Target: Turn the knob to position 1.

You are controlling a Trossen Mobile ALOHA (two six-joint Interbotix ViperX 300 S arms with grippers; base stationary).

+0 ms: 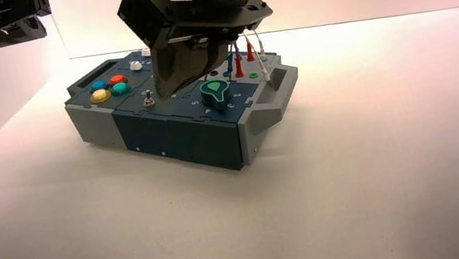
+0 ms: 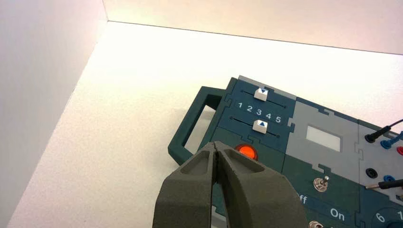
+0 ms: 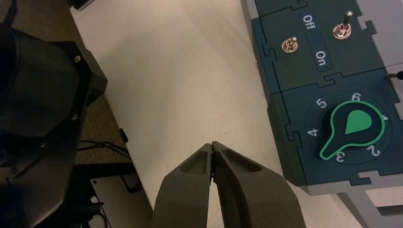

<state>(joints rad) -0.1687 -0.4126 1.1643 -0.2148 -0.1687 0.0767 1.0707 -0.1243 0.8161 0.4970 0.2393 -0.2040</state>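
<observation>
Green knob [image 3: 355,127], pointed tip toward 3

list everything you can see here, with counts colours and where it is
box: 1, dark teal and grey, on the white table
knob: 1, bright green teardrop top on a dark base, front right of the box, tip at 3
push buttons: 4, blue, red-orange, yellow, teal, left end
toggle switches: 2, silver, beside the Off/On lettering
sliders: 2, white caps, back left, along the 1 to 5 scale
window: 1, white, in a grey panel
plugs and wires: several, red, blue, white, back right
handles: 2, grey at the right end, teal at the left
left gripper: 1, dark grey, shut, raised
right gripper: 1, dark grey, shut, raised, off the knob
</observation>
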